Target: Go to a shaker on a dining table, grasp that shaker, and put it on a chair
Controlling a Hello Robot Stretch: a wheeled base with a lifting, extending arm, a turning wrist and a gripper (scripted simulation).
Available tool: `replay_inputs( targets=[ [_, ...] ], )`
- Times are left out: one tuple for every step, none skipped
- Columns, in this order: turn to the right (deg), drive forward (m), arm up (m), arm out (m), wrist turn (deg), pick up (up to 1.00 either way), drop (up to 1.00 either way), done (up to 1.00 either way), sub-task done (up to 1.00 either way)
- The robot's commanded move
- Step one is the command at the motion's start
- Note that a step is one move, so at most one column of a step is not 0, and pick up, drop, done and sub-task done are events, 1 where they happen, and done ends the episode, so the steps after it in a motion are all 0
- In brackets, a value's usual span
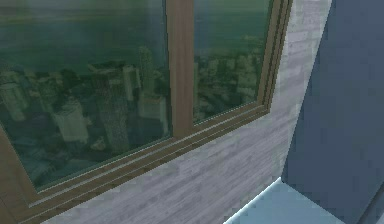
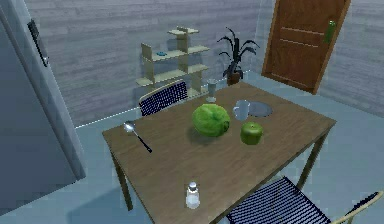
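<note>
A small white shaker (image 2: 192,195) with a grey top stands upright near the front edge of the brown wooden dining table (image 2: 290,140). A chair with a dark striped seat (image 2: 282,204) is tucked in at the table's near side, right of the shaker. A second chair with a striped back (image 2: 163,98) stands at the table's far side.
On the table lie a green lettuce (image 2: 211,121), a green apple (image 2: 251,132), a spoon (image 2: 137,136), a cup (image 2: 241,109) and a grey plate (image 2: 261,107). A grey cabinet (image 2: 35,110) stands left; shelf (image 2: 176,57), plant (image 2: 234,50) and door (image 2: 305,40) behind. A large window (image 1: 130,80) in a grey wall lies ahead.
</note>
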Motion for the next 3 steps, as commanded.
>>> replay_inputs(
  targets=[
    [0.0, 0.0, 0.32, 0.0, 0.0, 0.0, 0.0, 0.0, 0.0],
    [0.0, 0.0, 0.0, 0.14, 0.0, 0.0, 0.0, 0.0, 0.0],
    [0.0, 0.0, 0.0, 0.0, 45.0, 0.0, 0.0, 0.0, 0.0]
  ],
)
